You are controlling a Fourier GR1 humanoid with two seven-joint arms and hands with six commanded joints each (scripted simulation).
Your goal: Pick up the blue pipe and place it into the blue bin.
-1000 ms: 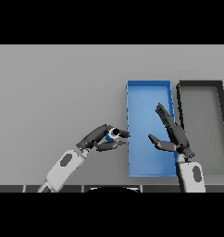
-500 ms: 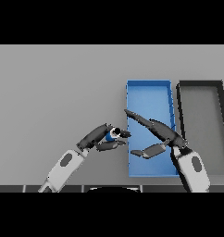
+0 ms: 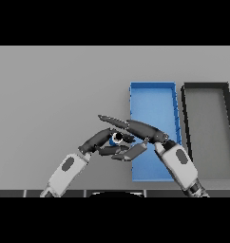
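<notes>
The blue pipe (image 3: 116, 138) sits in my left hand (image 3: 103, 140) — only a small part of it shows, a blue patch with a pale round end, the rest hidden by fingers. It is held above the grey table (image 3: 55, 95), just left of the blue bin (image 3: 152, 102), close to the bin's near-left edge and not inside it.

My left hand has its fingers and thumb curled round the pipe; its arm comes up from the lower left.

My right hand (image 3: 140, 129) reaches across from the lower right, its fingers straight and stretched out toward the left, lying over the near-left part of the blue bin and passing just beyond the pipe and over the left hand's fingertips. Lower fingers of this hand lie flat beneath, near the bin's left wall. I cannot tell whether the right fingers actually touch the pipe — they pass just beyond it in the head view. This hand holds nothing that I can see.

To the right of the blue bin, just beside it, stands a black bin (image 3: 228, 118), of similar long shape.
</notes>
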